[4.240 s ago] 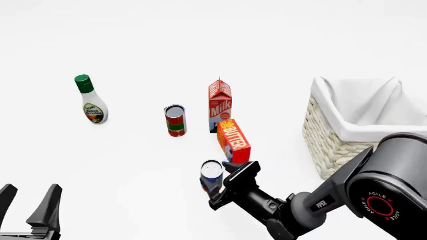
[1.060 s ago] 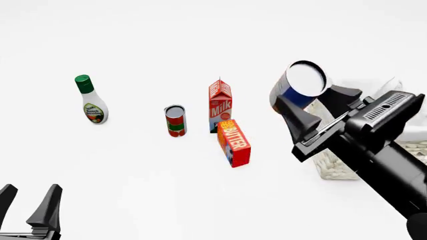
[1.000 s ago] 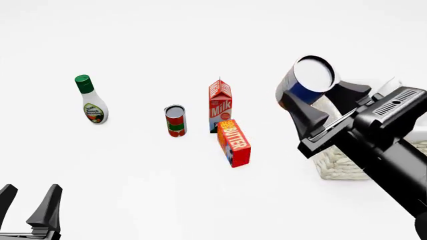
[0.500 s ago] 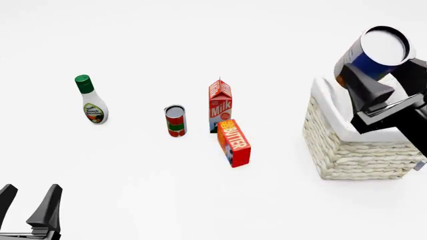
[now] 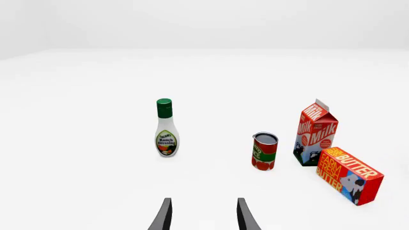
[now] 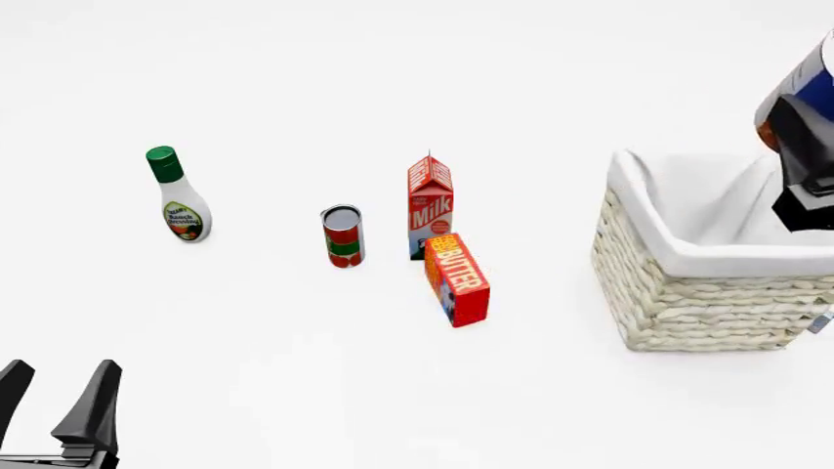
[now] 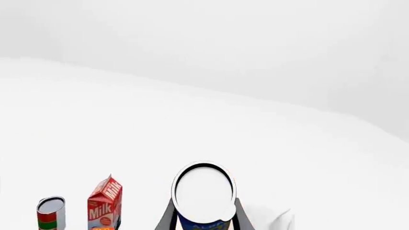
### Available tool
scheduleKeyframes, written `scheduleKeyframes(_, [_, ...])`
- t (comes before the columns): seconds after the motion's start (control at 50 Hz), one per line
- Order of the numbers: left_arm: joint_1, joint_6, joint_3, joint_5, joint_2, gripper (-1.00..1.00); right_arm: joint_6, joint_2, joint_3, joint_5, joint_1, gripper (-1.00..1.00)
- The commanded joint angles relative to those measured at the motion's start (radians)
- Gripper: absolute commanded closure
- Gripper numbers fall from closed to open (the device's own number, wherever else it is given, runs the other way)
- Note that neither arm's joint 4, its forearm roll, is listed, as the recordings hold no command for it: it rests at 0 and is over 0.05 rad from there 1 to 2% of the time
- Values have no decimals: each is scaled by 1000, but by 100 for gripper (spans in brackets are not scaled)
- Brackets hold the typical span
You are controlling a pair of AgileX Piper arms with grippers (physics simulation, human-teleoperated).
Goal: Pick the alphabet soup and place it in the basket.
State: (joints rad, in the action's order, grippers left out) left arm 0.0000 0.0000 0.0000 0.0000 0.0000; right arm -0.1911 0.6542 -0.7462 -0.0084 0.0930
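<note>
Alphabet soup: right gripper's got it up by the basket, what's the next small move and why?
Probably lower it, nudging toward the basket's middle, before opening. The right gripper holds the alphabet soup shut between its fingers, raised above the basket near the frame's right edge, so releasing now would likely mean a drop.

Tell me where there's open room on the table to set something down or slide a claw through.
Bare table lies between the ranch bottle and the red can, in front of the left claw, and between the butter box and the basket. The red can, milk carton and butter box cluster tightly. The basket's lining looks empty.
</note>
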Motion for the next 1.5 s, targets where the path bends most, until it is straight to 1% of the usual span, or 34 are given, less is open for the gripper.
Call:
scheduleKeyframes(0.02, [0,0,0,0,0,-100,19,21,-29,9,-80,100])
scheduleKeyframes(0.24, [0,0,0,0,0,-100,20,58,-42,19,-136,100])
scheduleKeyframes(0.38, [0,0,0,0,0,-100,10,83,-55,37,-164,100])
scheduleKeyframes(0.42, [0,0,0,0,0,-100,16,94,-60,48,-174,100])
scheduleKeyframes(0.58, [0,0,0,0,0,-100,0,122,-67,81,-187,100])
scheduleKeyframes(0.62, [0,0,0,0,0,-100,7,136,-76,97,-192,100])
scheduleKeyframes(0.76, [0,0,0,0,0,-100,-3,162,-88,130,-198,100])
scheduleKeyframes(0.8, [0,0,0,0,0,-100,29,183,-104,160,-201,100])
scheduleKeyframes(0.82, [0,0,0,0,0,-100,20,178,-105,159,-200,100])
scheduleKeyframes(0.88, [0,0,0,0,0,-100,23,192,-119,183,-199,100])
scheduleKeyframes(0.92, [0,0,0,0,0,-100,5,196,-117,187,-200,100])
scheduleKeyframes(1.04, [0,0,0,0,0,-100,-9,221,-140,219,-207,100])
scheduleKeyframes(1.12, [0,0,0,0,0,-100,-30,235,-146,245,-208,100])
scheduleKeyframes(1.36, [0,0,0,0,0,-100,-67,277,-170,285,-218,100])
scheduleKeyframes(1.5, [0,0,0,0,0,-100,-76,299,-178,292,-232,100])
